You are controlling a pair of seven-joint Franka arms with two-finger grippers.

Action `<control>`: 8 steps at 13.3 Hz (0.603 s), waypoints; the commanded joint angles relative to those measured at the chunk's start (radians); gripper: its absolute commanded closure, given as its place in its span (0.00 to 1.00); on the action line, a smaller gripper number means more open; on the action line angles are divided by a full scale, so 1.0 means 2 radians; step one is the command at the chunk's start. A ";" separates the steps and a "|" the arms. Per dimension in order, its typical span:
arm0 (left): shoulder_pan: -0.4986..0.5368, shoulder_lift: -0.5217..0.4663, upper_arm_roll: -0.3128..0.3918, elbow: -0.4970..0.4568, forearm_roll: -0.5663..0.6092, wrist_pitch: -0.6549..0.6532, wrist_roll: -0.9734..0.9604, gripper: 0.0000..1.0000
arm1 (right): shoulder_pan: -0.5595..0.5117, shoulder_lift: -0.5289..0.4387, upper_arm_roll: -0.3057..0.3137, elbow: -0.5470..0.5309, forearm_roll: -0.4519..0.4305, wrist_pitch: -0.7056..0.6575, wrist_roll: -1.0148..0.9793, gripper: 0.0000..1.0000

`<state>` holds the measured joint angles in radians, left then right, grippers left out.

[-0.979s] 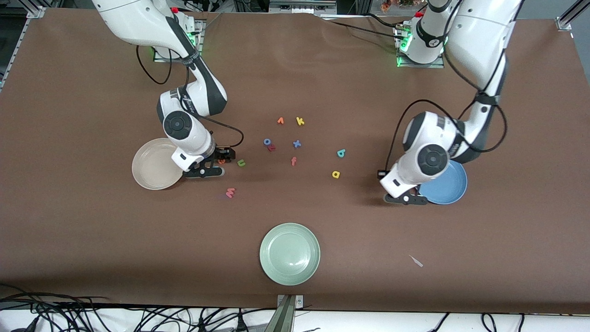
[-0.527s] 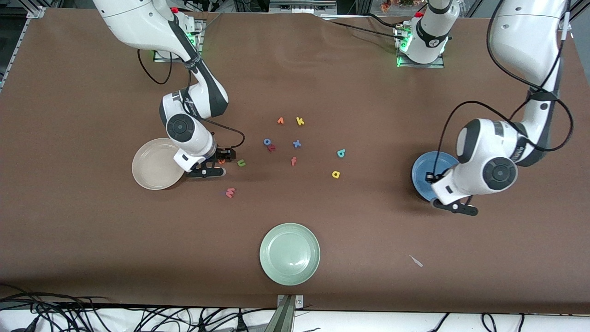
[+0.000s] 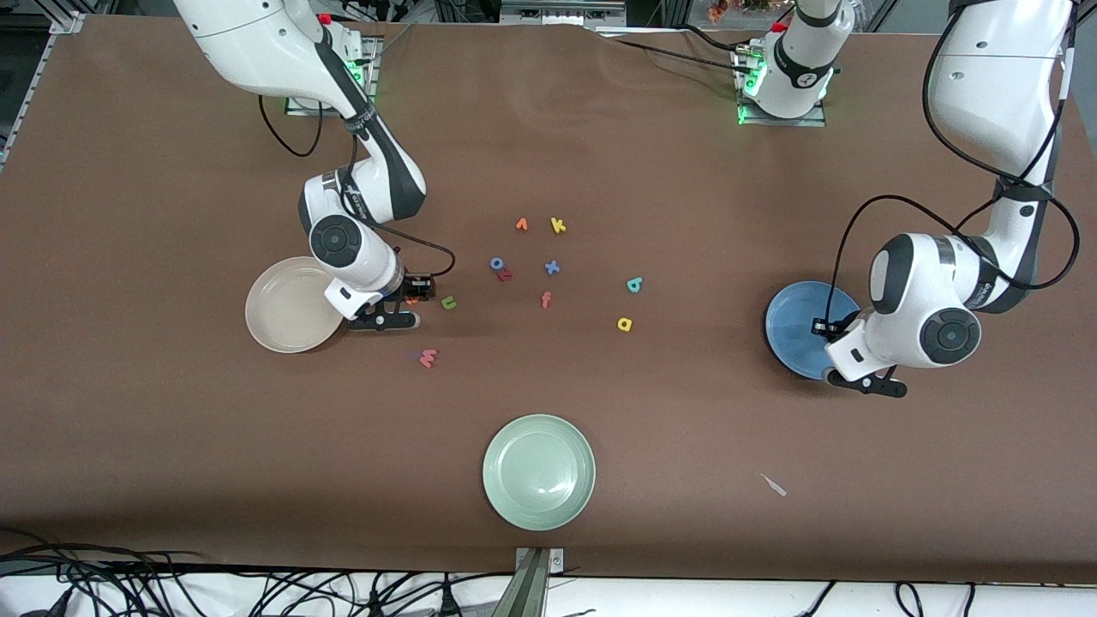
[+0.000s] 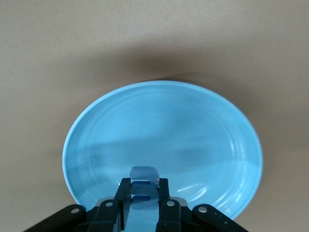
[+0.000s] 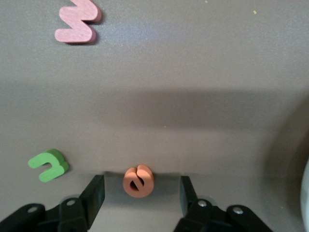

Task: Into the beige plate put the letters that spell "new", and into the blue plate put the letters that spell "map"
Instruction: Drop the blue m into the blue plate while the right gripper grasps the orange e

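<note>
My left gripper (image 4: pixel 144 187) is shut on the blue "m" (image 4: pixel 144 175) and hangs over the blue plate (image 3: pixel 793 330), near its rim. My right gripper (image 5: pixel 141 188) is down at the table beside the beige plate (image 3: pixel 278 313), open, with the orange "e" (image 5: pixel 138 181) lying between its fingers and a gap on each side. The green "n" (image 3: pixel 448 302) lies just beside it. The pink "w" (image 3: pixel 428 357) lies nearer the front camera. The yellow "a" (image 3: pixel 625 324) and the teal "p" (image 3: pixel 634 284) lie mid-table toward the blue plate.
A pale green plate (image 3: pixel 538 471) sits near the front edge. Loose letters lie mid-table: a yellow "k" (image 3: pixel 558 225), an orange "v" (image 3: pixel 521 224), a blue "x" (image 3: pixel 552 267), an orange-red "f" (image 3: pixel 546 299), and a blue "o" (image 3: pixel 496 263) touching a red letter (image 3: pixel 505 275). A white scrap (image 3: pixel 774 485) lies near the front.
The left arm has swung toward its own end of the table, carrying the "m" across the blue plate. The right gripper's jaws have narrowed around the "e".
</note>
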<state>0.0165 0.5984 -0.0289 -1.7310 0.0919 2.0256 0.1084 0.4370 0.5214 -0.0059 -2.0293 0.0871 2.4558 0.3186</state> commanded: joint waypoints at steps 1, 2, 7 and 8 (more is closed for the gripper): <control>0.005 0.005 -0.006 0.001 0.015 0.005 0.006 0.82 | 0.000 0.002 0.005 -0.001 0.009 0.006 0.004 0.37; 0.006 0.011 -0.006 0.000 0.015 0.015 0.006 0.82 | 0.000 0.002 0.007 -0.001 0.009 0.006 0.004 0.39; 0.006 0.019 -0.006 -0.004 0.015 0.028 -0.001 0.00 | 0.000 0.005 0.007 0.000 0.009 0.006 0.002 0.55; 0.006 0.018 -0.006 -0.003 0.015 0.026 -0.003 0.00 | 0.000 0.005 0.007 0.001 0.009 0.006 0.000 0.57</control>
<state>0.0194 0.6442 -0.0312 -1.7325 0.0925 2.0724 0.1076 0.4364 0.5269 0.0008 -2.0283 0.0889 2.4557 0.3187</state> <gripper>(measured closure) 0.564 0.542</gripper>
